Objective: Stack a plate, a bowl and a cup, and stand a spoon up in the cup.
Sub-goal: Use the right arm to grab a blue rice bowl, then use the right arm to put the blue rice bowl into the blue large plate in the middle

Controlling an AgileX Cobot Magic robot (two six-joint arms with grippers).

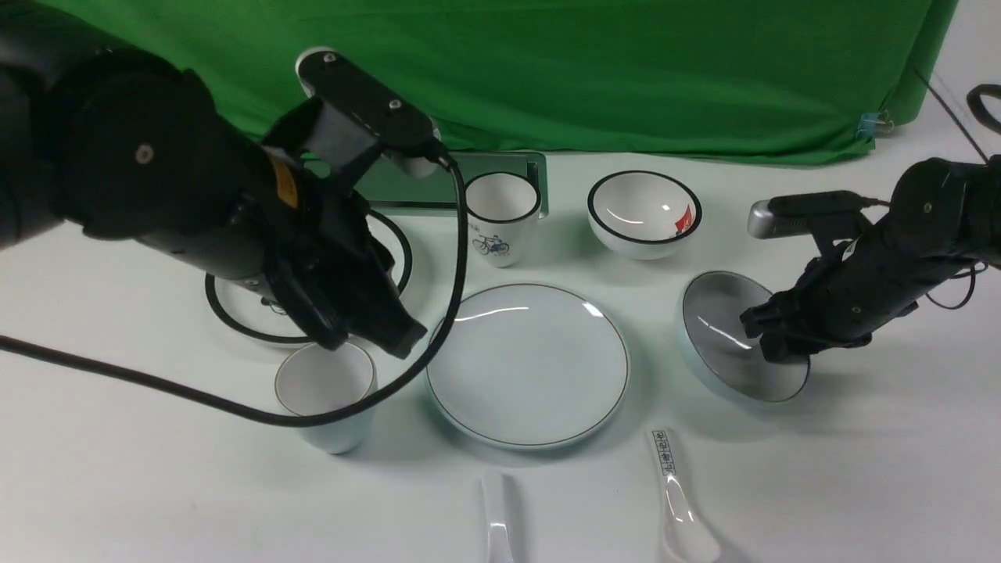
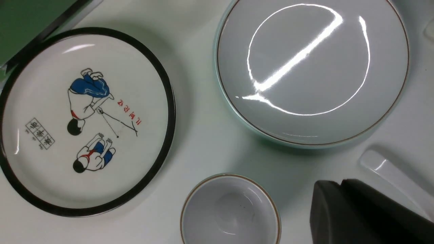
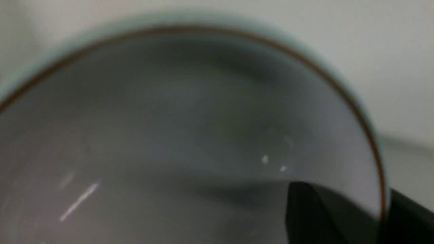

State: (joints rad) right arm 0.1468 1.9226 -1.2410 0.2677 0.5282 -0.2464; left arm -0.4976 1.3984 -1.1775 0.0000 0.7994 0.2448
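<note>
Front view, two plates [image 1: 528, 366], bowls [image 1: 644, 213], cups [image 1: 324, 391], spoons [image 1: 498, 524] each, right hand [image 1: 770, 342] pinching bowl [image 1: 719, 320], left hand [image 1: 400, 338] closed

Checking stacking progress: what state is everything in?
plain plate: flat, empty.
plain bowl: tilted, rim in right claw.
plain cup: upright, empty.
plain spoon: lying flat.
left claw: shut, holding nothing.
bicycle cup: upright.
red-marked bowl: upright, empty.
lettered spoon: lying flat.
cartoon plate: flat, empty.
</note>
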